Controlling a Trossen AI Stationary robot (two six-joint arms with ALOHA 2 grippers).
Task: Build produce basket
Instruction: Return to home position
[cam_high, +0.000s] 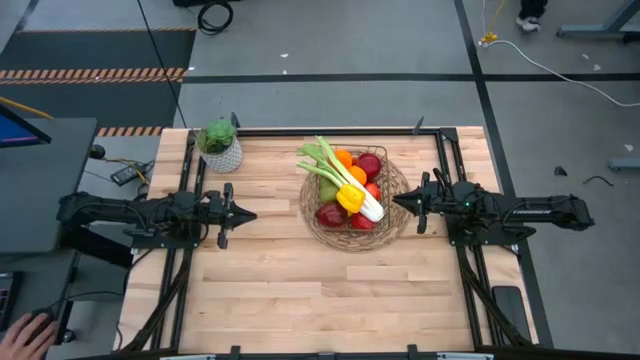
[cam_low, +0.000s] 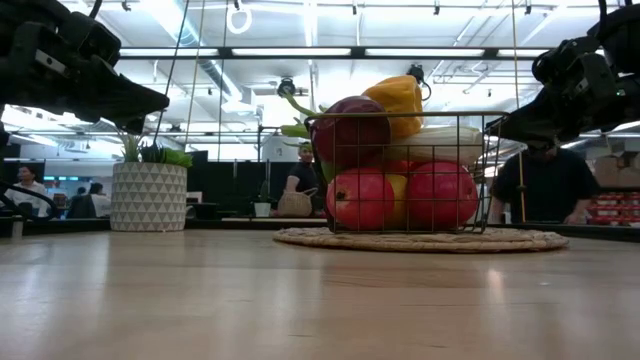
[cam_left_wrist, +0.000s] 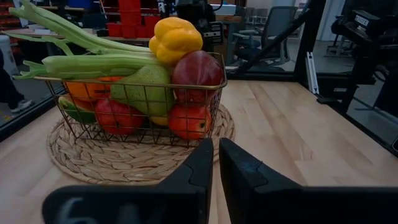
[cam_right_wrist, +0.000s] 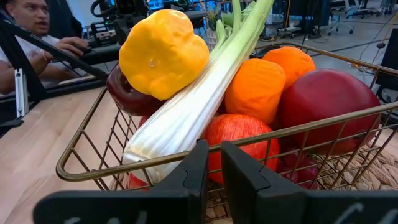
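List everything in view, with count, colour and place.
Basket: one, bronze wire, mid-table, on the mat.
Mat: one, tan woven, under the basket.
Leek: one, white-green, across the pile's top.
Bell pepper: one, yellow, on top beside the leek.
Apples: several, red, in the basket.
Oranges: two showing, orange, in the basket.
Pear: one, green, in the basket.
Potted plant: one, green in white pot, table's far edge.
Table: one, pale wood.
People: several, in the room beyond the table.
Left gripper: shut, empty, left of the basket.
Right gripper: slightly open, empty, right of the basket.
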